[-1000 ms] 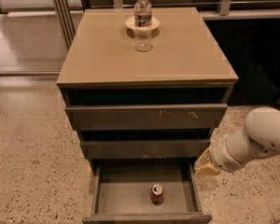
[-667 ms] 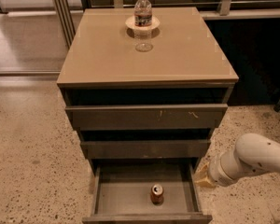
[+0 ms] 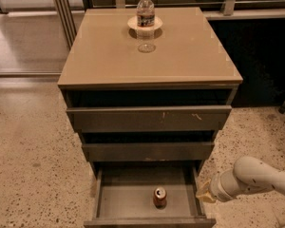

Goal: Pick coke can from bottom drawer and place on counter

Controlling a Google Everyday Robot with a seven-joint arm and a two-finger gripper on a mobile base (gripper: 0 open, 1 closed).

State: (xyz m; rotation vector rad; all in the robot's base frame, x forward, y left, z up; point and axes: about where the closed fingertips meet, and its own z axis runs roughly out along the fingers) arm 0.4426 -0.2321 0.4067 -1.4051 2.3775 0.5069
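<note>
The coke can [image 3: 159, 197] stands upright in the open bottom drawer [image 3: 109, 208], near the middle front, its silver top showing. The tan counter [image 3: 180, 56] tops the drawer cabinet. My arm comes in from the lower right, and my gripper [image 3: 204, 193] is at the arm's tan tip, just outside the drawer's right wall, to the right of the can and apart from it. It holds nothing that I can see.
A clear water bottle [image 3: 145, 11] stands on a small white plate [image 3: 155, 23] at the back of the counter. The two upper drawers [image 3: 147, 120] are slightly open. Speckled floor lies on both sides. A dark wall is at the right.
My arm has dropped lower and moved slightly left, beside the open drawer's right wall. The can and bottle have not moved.
</note>
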